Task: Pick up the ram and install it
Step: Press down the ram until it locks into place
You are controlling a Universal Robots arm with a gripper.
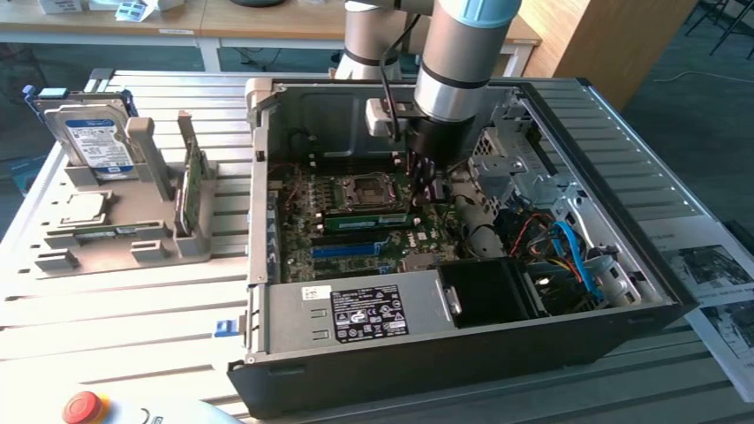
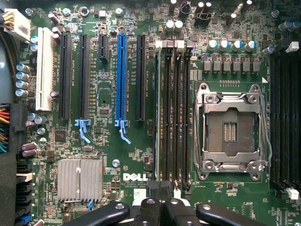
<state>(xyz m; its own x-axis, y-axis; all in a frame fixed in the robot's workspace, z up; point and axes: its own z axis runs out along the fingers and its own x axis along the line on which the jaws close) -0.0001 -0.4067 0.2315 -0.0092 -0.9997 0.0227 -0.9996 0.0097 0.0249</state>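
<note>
The ram (image 1: pixel 365 219) is a long green stick standing on edge in a slot on the motherboard (image 1: pixel 300 225), inside the open computer case. In the wrist view the ram (image 2: pixel 156 117) shows edge-on as a thin line in the memory slot nearest the blue slot (image 2: pixel 122 70). My gripper (image 1: pixel 421 181) reaches down into the case just past the stick's far end. Its dark fingers (image 2: pixel 160 188) are shut together over the end of the memory slots, with nothing between them. A similar green stick (image 1: pixel 189 187) stands upright in the grey holder outside the case.
The empty CPU socket (image 2: pixel 230 127) lies beside the memory slots. The case walls (image 1: pixel 471 353), the power supply (image 1: pixel 359 309) and blue cables (image 1: pixel 577 252) crowd around the arm. A blue-labelled hard drive (image 1: pixel 94 137) stands in the grey holder. A red button (image 1: pixel 85 406) sits at the front edge.
</note>
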